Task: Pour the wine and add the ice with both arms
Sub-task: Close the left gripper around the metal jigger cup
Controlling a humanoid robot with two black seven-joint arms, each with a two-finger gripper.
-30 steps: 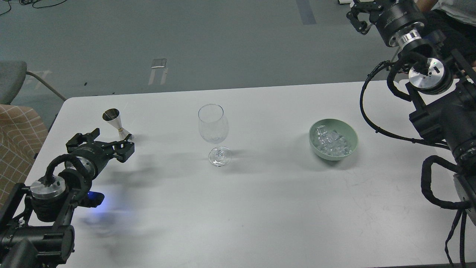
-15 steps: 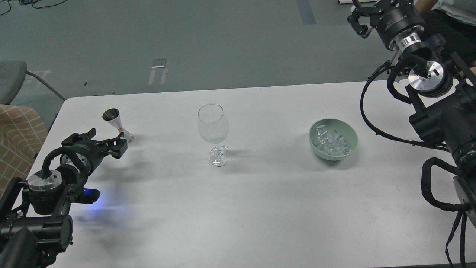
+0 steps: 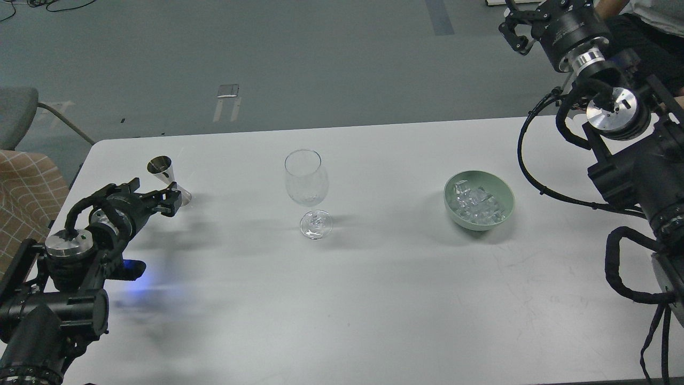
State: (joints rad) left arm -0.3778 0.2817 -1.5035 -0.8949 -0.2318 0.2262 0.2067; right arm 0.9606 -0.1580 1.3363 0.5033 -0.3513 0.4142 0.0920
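A clear wine glass (image 3: 306, 181) stands upright at the table's middle; I cannot make out any wine in it. A small steel jigger (image 3: 163, 170) stands tilted at the far left. A green bowl (image 3: 502, 188) on the right holds several clear ice cubes (image 3: 475, 206). My left gripper (image 3: 152, 199) is low over the table, right beside the jigger's base, its fingers spread and empty. My right gripper (image 3: 517, 29) is raised high beyond the table's far right corner, partly cut by the view's edge, far from the bowl; its fingers cannot be told apart.
The white table (image 3: 342, 299) ends just behind the jigger and the glass. A chair with a checked cushion (image 3: 24, 198) stands off the left edge. A blue light glows under my left arm (image 3: 136, 275).
My left gripper has moved away from me, closer to the jigger's base. My right arm has shifted slightly down. Glass, bowl and jigger have not moved.
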